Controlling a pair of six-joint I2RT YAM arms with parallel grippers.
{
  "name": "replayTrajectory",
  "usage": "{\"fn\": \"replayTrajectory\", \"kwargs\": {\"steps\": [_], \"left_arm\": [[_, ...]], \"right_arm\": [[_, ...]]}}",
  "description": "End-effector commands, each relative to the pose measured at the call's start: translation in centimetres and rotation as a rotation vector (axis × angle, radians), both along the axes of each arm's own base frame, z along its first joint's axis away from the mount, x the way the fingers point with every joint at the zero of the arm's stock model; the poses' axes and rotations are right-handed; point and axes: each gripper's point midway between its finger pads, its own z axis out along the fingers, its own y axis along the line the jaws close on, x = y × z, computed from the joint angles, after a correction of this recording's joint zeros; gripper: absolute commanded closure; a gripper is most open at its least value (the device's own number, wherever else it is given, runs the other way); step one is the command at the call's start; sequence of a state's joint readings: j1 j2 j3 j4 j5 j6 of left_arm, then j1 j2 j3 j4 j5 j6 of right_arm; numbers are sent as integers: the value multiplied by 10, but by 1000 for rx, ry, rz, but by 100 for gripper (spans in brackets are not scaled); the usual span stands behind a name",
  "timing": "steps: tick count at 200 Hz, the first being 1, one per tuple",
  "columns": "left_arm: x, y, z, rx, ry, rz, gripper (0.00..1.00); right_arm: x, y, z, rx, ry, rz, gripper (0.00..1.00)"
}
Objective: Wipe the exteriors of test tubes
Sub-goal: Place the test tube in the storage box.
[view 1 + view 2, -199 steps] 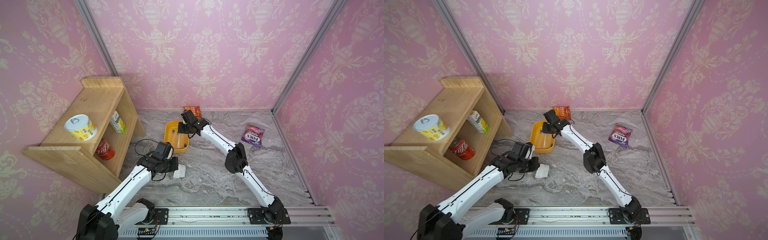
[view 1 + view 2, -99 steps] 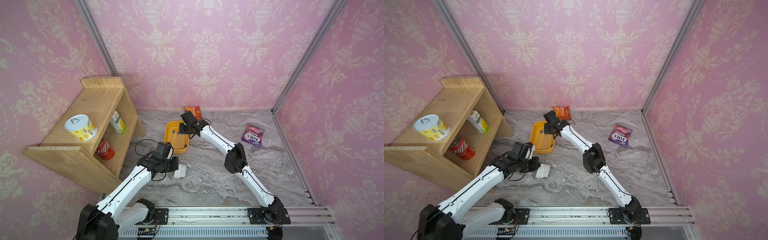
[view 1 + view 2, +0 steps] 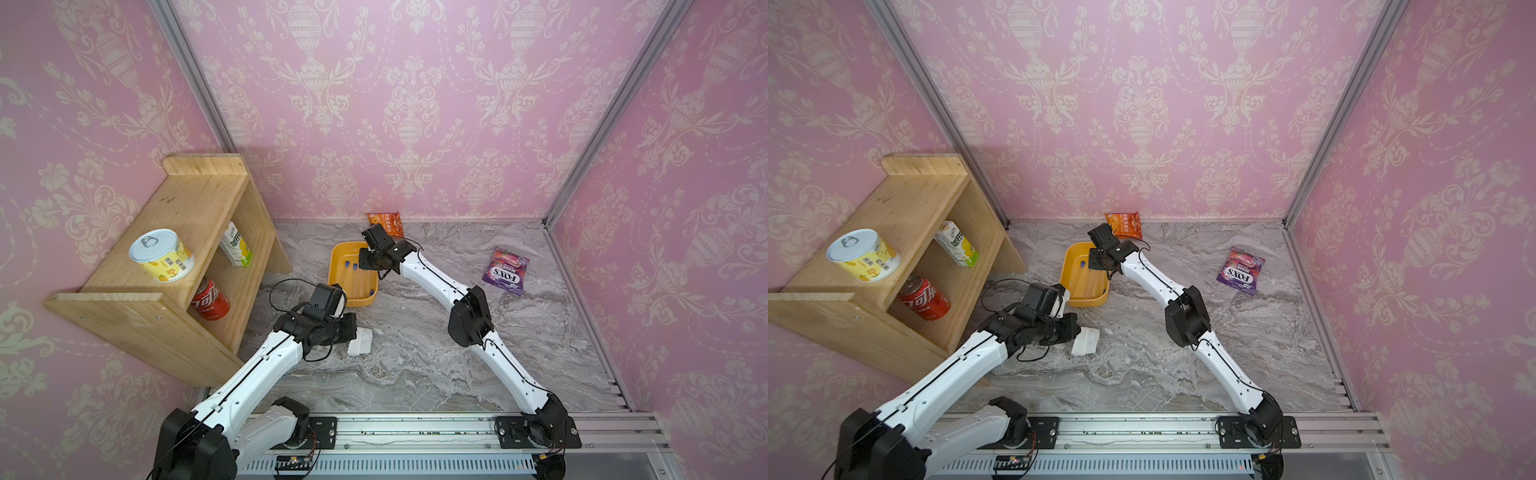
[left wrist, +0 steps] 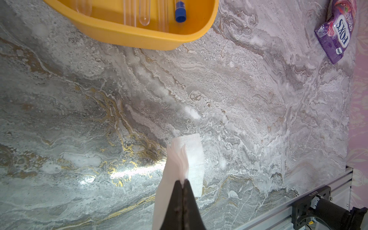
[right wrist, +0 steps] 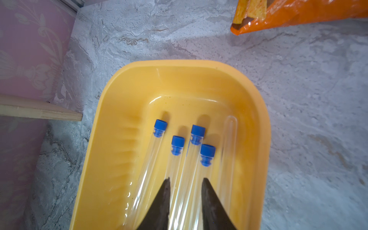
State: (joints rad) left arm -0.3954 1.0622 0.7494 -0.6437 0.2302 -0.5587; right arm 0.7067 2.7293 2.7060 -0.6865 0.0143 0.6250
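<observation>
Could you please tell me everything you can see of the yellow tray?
The yellow tray is a shallow, glossy, plastic-looking tub with rounded corners and a raised rim, sitting flat on the marble table near the back wall. Five clear test tubes lie lengthwise in it, one reversed. The right gripper hovers over them, jaws apart.

Purple bag (image 3: 505, 270): "FOX'S" in large white letters, legible in both top views and the left wrist view; smaller print unclear.
Red can (image 3: 210, 300): white Chinese characters, "可" legible.
Yellow tin (image 3: 164, 257): print illegible.
Carton (image 3: 237, 246): print illegible.
Orange packet (image 3: 387, 222): print illegible.
</observation>
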Motion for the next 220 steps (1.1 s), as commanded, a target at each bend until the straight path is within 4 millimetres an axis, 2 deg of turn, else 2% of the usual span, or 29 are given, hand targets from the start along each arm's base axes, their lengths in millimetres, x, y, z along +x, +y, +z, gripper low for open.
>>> {"fn": "replayTrajectory", "kwargs": {"steps": [1,13,30,39,54,74,89,108,132,146,158,171,184,187,199,210,220], "left_arm": [[0,-1,-5,-2,6,-23,100],[1,-3,-7,-4,11,-27,100],[4,-15,-5,-53,9,-56,100],[7,-23,-3,-69,2,-69,100],[11,-41,2,-67,-16,-112,100],[21,-74,0,-72,-27,-178,100],[24,-109,-5,-83,-11,-246,100],[30,-155,-8,-97,-7,-324,100],[44,-199,-6,-163,-14,-351,100],[52,-218,-5,-189,-9,-370,99],[56,-231,-2,-201,-7,-393,91],[60,-242,-3,-218,6,-403,76],[63,-247,-6,-218,24,-401,64],[63,-246,-7,-211,29,-399,61],[65,-242,-15,-167,55,-375,52],[65,-241,-18,-157,56,-372,34],[65,-238,-17,-127,39,-367,7]], "right_arm": [[5,-14,81,4,-139,-3,71],[4,-35,108,-67,-194,-37,71],[-2,-79,148,-191,-265,-130,70],[-8,-107,164,-260,-278,-186,67],[-22,-156,177,-345,-251,-273,67],[-49,-213,176,-387,-174,-337,66],[-76,-254,172,-398,-136,-372,64],[-113,-304,164,-400,-77,-420,55],[-159,-344,150,-401,-29,-438,53],[-183,-359,140,-403,0,-440,46],[-201,-369,130,-399,30,-443,37],[-217,-372,120,-375,54,-428,35],[-229,-375,114,-352,71,-422,30],[-235,-376,102,-363,96,-415,29],[-246,-375,93,-345,119,-396,25],[-252,-374,87,-327,129,-383,14],[-257,-370,82,-304,130,-361,2]]}}
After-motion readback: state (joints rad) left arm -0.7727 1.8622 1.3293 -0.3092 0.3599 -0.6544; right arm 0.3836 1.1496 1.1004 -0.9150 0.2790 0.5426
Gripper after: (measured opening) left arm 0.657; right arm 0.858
